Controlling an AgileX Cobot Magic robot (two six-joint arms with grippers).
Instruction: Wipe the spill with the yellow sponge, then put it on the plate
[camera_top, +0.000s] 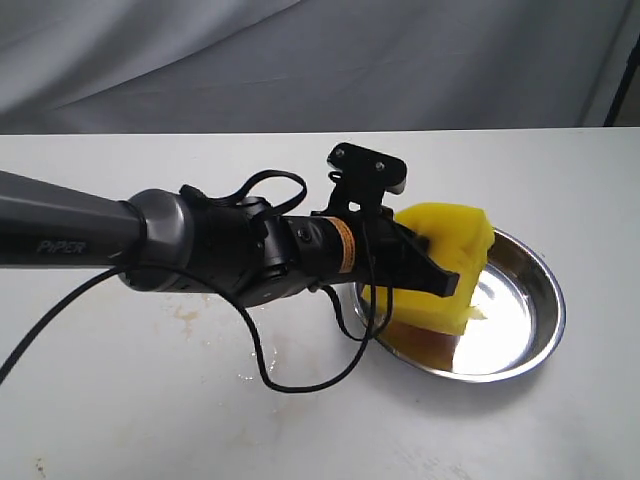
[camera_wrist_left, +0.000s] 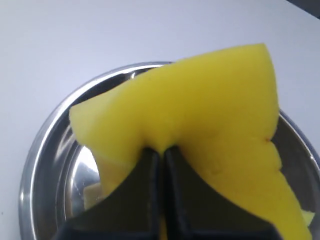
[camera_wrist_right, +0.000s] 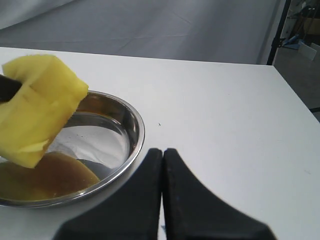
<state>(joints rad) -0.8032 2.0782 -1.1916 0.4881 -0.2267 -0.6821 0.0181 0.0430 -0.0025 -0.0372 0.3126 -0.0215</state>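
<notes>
The left arm (camera_top: 80, 235) reaches in from the left edge of the exterior view, and its black wrist hides the left rim of the plate (camera_top: 545, 330), a steel dish at lower right of centre. The left gripper (camera_top: 440, 282) pinches the yellow sponge (camera_top: 452, 238) by one squashed edge, tilted over the plate's left side; contact with the dish cannot be made out. The sponge's amber reflection shows in the plate. Faint brownish smears of the spill (camera_top: 186, 318) mark the white table (camera_top: 560, 180), partly covered by the arm and a looping black cable (camera_top: 300, 386). The right gripper (camera_wrist_right: 162, 155), outside the exterior frame, has its fingers pressed together, empty, near the plate.
</notes>
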